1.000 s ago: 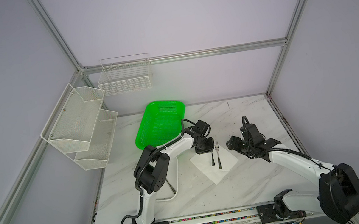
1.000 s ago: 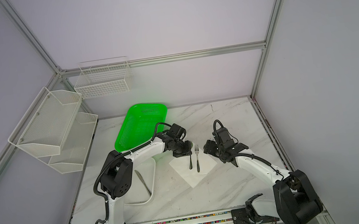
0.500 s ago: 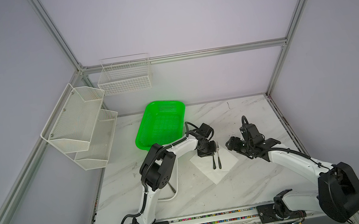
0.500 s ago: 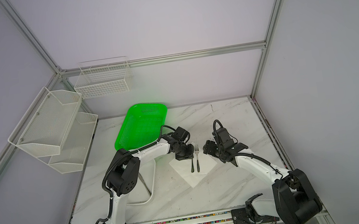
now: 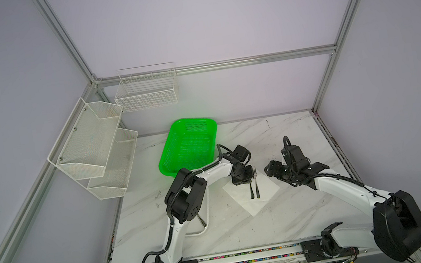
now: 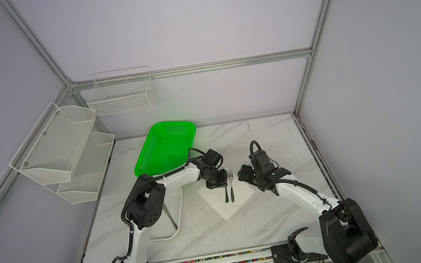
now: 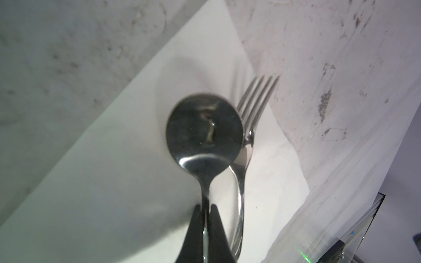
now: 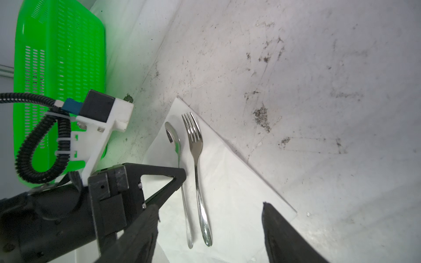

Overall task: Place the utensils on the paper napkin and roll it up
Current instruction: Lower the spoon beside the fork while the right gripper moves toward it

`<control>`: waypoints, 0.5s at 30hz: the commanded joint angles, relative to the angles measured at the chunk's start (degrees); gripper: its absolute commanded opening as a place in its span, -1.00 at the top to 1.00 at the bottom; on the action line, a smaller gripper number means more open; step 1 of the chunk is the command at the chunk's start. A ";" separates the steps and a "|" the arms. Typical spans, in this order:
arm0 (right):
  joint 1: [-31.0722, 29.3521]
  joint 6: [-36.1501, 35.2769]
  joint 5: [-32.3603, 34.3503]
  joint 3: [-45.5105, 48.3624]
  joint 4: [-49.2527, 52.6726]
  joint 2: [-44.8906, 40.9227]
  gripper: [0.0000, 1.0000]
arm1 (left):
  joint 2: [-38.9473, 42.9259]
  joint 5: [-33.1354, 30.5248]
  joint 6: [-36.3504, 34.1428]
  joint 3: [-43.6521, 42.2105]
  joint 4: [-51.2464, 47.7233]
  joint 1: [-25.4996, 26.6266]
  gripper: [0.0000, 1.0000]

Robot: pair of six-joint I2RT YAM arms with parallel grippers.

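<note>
A white paper napkin (image 5: 245, 203) (image 6: 219, 207) lies mid-table like a diamond. On it rests a silver fork (image 5: 256, 184) (image 6: 231, 188) (image 8: 196, 145) (image 7: 245, 145), tines toward the far side. My left gripper (image 5: 241, 180) (image 6: 215, 183) (image 7: 206, 209) (image 8: 180, 177) is shut on the handle of a spoon (image 5: 252, 192) (image 6: 226, 195) (image 7: 204, 129) (image 8: 176, 145), held parallel to the fork, close on its left and low over the napkin (image 7: 114, 182) (image 8: 227, 182). My right gripper (image 5: 271, 169) (image 6: 244, 175) (image 8: 209, 206) hangs open and empty by the napkin's right corner.
A green mesh basket (image 5: 189, 146) (image 6: 166, 147) (image 8: 59, 68) stands behind the left arm. A white tray (image 5: 207, 214) (image 6: 181, 215) lies under that arm's elbow, with a slim dark utensil (image 5: 202, 221) partly hidden on it. Wire shelves (image 5: 93, 147) hang on the left wall.
My left gripper has come a little toward the front and down over the napkin with the spoon, and its elbow has swung right. The right arm and the fork have not moved.
</note>
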State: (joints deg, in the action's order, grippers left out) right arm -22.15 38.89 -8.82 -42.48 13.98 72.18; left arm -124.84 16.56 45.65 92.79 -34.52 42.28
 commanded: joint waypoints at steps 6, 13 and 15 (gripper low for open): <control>0.21 0.48 -0.56 0.01 0.59 -1.02 -0.48 | -0.76 0.80 1.18 5.06 0.99 1.08 0.84; 0.23 0.89 -0.48 -0.76 2.28 -2.97 -0.48 | 0.58 -2.50 1.37 4.64 -0.33 1.13 0.76; 0.19 1.24 -0.58 -0.68 2.50 -3.89 -0.48 | 1.11 -2.89 1.47 4.55 -0.41 1.12 0.75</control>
State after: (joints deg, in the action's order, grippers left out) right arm -22.15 39.33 -9.34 -42.48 15.00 70.35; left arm -125.03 15.81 46.54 92.92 -33.91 43.20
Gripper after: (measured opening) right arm 0.740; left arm 0.123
